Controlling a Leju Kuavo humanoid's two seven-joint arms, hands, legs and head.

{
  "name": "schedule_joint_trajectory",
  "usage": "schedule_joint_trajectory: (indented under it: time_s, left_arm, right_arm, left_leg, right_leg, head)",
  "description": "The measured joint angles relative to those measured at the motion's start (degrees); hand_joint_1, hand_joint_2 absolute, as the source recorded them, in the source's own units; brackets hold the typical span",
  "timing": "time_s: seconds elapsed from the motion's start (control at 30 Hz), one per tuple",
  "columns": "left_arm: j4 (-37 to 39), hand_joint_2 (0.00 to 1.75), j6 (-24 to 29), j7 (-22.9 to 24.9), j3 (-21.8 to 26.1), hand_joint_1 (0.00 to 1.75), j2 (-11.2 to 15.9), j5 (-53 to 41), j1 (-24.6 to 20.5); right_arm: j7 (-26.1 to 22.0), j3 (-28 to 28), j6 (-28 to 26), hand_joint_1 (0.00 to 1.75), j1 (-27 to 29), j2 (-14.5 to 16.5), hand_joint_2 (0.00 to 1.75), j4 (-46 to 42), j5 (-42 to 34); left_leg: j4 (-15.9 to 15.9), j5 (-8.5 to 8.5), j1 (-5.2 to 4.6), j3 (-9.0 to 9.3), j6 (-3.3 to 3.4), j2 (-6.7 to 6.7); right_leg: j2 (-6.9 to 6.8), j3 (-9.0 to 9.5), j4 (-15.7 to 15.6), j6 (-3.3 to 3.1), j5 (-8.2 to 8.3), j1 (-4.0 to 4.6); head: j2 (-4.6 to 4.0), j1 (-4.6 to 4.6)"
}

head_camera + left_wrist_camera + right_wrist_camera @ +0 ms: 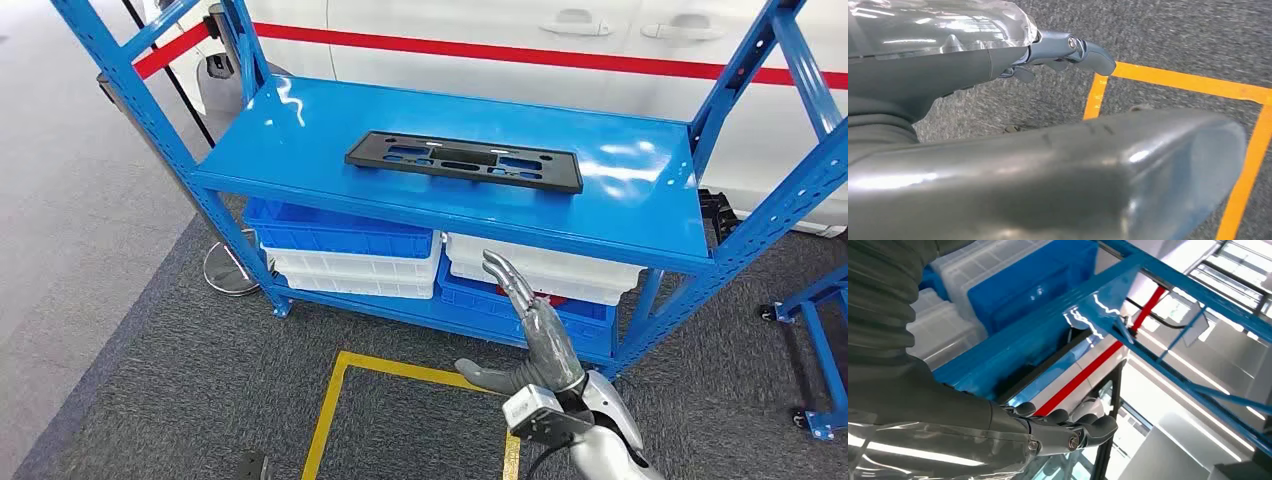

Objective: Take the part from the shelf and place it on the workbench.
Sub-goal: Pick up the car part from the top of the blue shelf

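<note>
Head view: right hand [535, 335], fingers together and empty, before stacked bins [350, 250] below the part [464, 161]; left hand's [1068, 50] grasp unclear.

The shelf [300, 140] is blue painted metal, glossy enough to mirror the lights. On its top board lies the part [463, 161], matt black plastic. Beneath that board sit smooth blue and white plastic bins [345, 250]. Before the shelf, rough grey carpet [200, 380] carries smooth yellow tape [330, 410]. The right hand [530, 345] is satin grey metal.
</note>
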Motion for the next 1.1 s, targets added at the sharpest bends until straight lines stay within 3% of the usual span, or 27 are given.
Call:
schedule_joint_trajectory:
  time_s: [0.07,0.1,0.13,0.17,0.2,0.27,0.33,0.5,0.6,0.63,0.67,0.7,0.73,0.8,0.83,0.9,1.0,1.07,1.1]
  left_arm:
    - [0.03,0.00,-0.03,0.02,0.00,0.00,0.01,0.01,0.02]
    - [0.08,0.00,-0.06,0.07,0.00,0.00,0.02,0.01,0.07]
    - [0.14,0.00,-0.09,0.12,0.00,0.00,0.02,0.01,0.17]
    - [0.20,0.00,-0.13,0.17,0.00,0.00,0.02,0.01,0.27]
    - [0.24,0.00,-0.15,0.21,0.00,0.00,0.02,0.00,0.35]
    - [0.27,0.00,-0.20,0.23,0.00,0.00,0.05,0.00,0.36]
    - [0.32,0.00,-0.25,0.25,0.00,0.00,0.15,-0.01,0.23]
    - [0.37,0.00,-0.47,0.43,0.00,0.00,0.18,-0.11,0.20]
    - [0.37,0.00,-0.52,0.51,0.01,0.00,0.17,-0.23,0.12]
    - [0.37,0.00,-0.55,0.52,0.01,0.00,0.17,-0.28,0.11]
    - [0.37,0.00,-0.58,0.54,0.01,0.00,0.16,-0.38,0.15]
    - [0.37,0.00,-0.61,0.57,0.00,0.00,0.13,-0.52,0.22]
    - [0.37,0.00,-0.61,0.61,0.00,0.00,0.09,-0.69,0.27]
    - [0.38,0.00,-0.61,0.73,0.00,0.00,-0.05,-0.92,0.31]
    - [0.39,0.00,-0.58,0.80,0.01,0.00,-0.12,-0.96,0.24]
    - [0.42,0.00,-0.46,1.07,0.02,0.00,-0.23,-0.96,0.12]
    - [0.44,0.00,-0.17,1.33,0.02,0.00,-0.24,-0.95,0.04]
    - [0.44,0.00,-0.04,1.35,0.02,0.00,-0.24,-0.92,-0.08]
    - [0.44,0.00,-0.02,1.34,0.02,0.00,-0.24,-0.91,-0.14]
  right_arm:
    - [0.18,0.22,-0.03,0.00,-0.31,0.44,1.75,0.62,-0.02]
    - [0.31,0.39,-0.08,0.00,-0.53,0.87,1.75,1.26,0.01]
    - [0.40,0.52,-0.19,0.00,-0.64,1.23,1.75,1.92,0.17]
    - [0.44,0.59,-0.38,0.00,-0.68,1.56,1.75,2.49,0.42]
    - [0.44,0.60,-0.63,0.00,-0.74,1.89,1.75,2.95,0.75]
    - [0.43,0.63,-1.63,0.00,-1.18,2.64,1.75,3.75,1.97]
    - [0.61,0.70,-3.57,0.00,-1.97,3.66,1.75,4.88,4.33]
    - [2.72,0.80,-9.52,0.00,-3.39,5.59,1.75,7.29,12.96]
    - [6.09,0.82,-16.17,0.00,-4.73,6.52,1.75,9.30,23.88]
    - [7.36,0.81,-18.28,0.00,-4.93,6.80,1.75,10.12,27.84]
    - [8.55,0.78,-20.01,0.00,-5.00,7.07,1.75,10.93,31.51]
    - [9.43,0.72,-21.04,0.00,-5.07,7.31,1.75,11.56,34.13]
    - [10.08,0.64,-21.68,0.00,-5.20,7.55,1.75,12.07,36.00]
    - [11.25,0.46,-22.40,0.00,-5.69,7.98,1.75,13.00,38.61]
    - [11.90,0.35,-22.68,0.00,-6.03,8.19,1.75,13.55,39.86]
    - [13.07,-0.17,-23.08,0.00,-6.45,8.77,1.75,14.88,42.96]
    - [13.15,-1.71,-23.26,0.00,-6.85,10.24,1.75,16.73,45.85]
    - [12.66,-2.86,-23.33,0.00,-7.35,11.30,1.75,17.90,46.82]
    - [12.45,-3.48,-23.36,0.00,-7.52,11.72,1.75,18.55,47.36]
  left_leg:
    - [4.58,-1.84,-0.03,-2.45,-0.01,-0.01]
    - [8.63,-3.24,-0.04,-4.70,0.00,-0.02]
    - [11.83,-3.91,-0.05,-6.67,0.06,-0.03]
    - [13.25,-3.54,-0.07,-7.84,0.20,-0.03]
    - [12.41,-2.04,-0.11,-7.95,0.43,-0.04]
    - [5.78,2.63,-0.35,-5.72,1.25,-0.07]
    - [-0.33,4.99,-0.83,-3.28,2.06,-0.09]
    - [-3.13,4.48,-0.91,-1.45,3.51,-0.25]
    - [-3.34,4.14,-1.03,-0.61,4.27,-0.23]
    - [-3.33,3.92,-1.12,-0.40,4.41,-0.25]
    - [-3.32,3.65,-1.20,-0.08,4.48,-0.28]
    - [-3.31,3.30,-1.27,0.34,4.47,-0.32]
    - [-3.30,2.91,-1.32,0.89,4.40,-0.35]
    - [-3.34,2.06,-1.43,1.94,4.13,-0.36]
    - [-3.34,1.72,-1.47,2.17,3.90,-0.34]
    - [-3.36,1.32,-1.55,2.44,3.31,-0.26]
    - [-1.74,0.77,-1.53,2.74,2.40,-0.22]
    - [3.34,-0.51,-1.30,0.28,1.92,-0.28]
    - [7.10,-1.78,-1.16,-2.04,1.67,-0.31]
  right_leg:
    - [-0.02,0.02,0.01,-0.17,-0.08,0.12]
    - [-0.03,0.05,0.02,-0.35,-0.17,0.26]
    - [0.00,0.13,0.03,-0.47,-0.28,0.41]
    - [0.07,0.27,0.04,-0.54,-0.42,0.57]
    - [0.17,0.51,0.04,-0.56,-0.59,0.69]
    - [0.39,1.17,0.00,-0.39,-1.01,0.79]
    - [0.59,1.59,-0.05,0.10,-1.39,0.94]
    - [0.35,1.26,1.98,1.94,-1.97,1.04]
    - [0.10,-3.59,10.89,2.27,-6.01,0.99]
    - [0.10,-5.55,13.86,2.24,-6.94,1.01]
    - [0.09,-6.82,15.25,2.18,-6.82,1.02]
    - [0.09,-7.14,14.65,2.10,-5.56,1.05]
    - [0.08,-6.55,12.16,1.94,-3.29,1.09]
    - [-0.10,-4.29,5.15,1.29,1.32,1.43]
    - [-0.22,-3.45,2.29,0.90,2.19,1.71]
    - [-0.34,-2.85,0.10,0.13,2.07,2.12]
    - [-0.03,-1.26,-0.85,-0.74,1.82,1.67]
    - [0.00,-0.02,-1.27,-1.13,1.29,1.36]
    - [0.00,0.39,-1.32,-1.24,0.93,1.30]
  head:
    - [0.00,0.00]
    - [-0.01,0.00]
    - [0.00,0.00]
    - [0.00,0.00]
    - [0.00,0.00]
    - [0.00,0.00]
    - [0.00,0.00]
    - [0.00,0.03]
    - [0.01,0.03]
    - [0.01,0.03]
    - [0.01,0.03]
    - [0.00,0.03]
    - [0.01,0.02]
    - [-0.01,0.03]
    - [0.00,0.04]
    - [0.01,0.02]
    - [0.01,0.01]
    - [0.01,0.01]
    - [0.01,0.00]
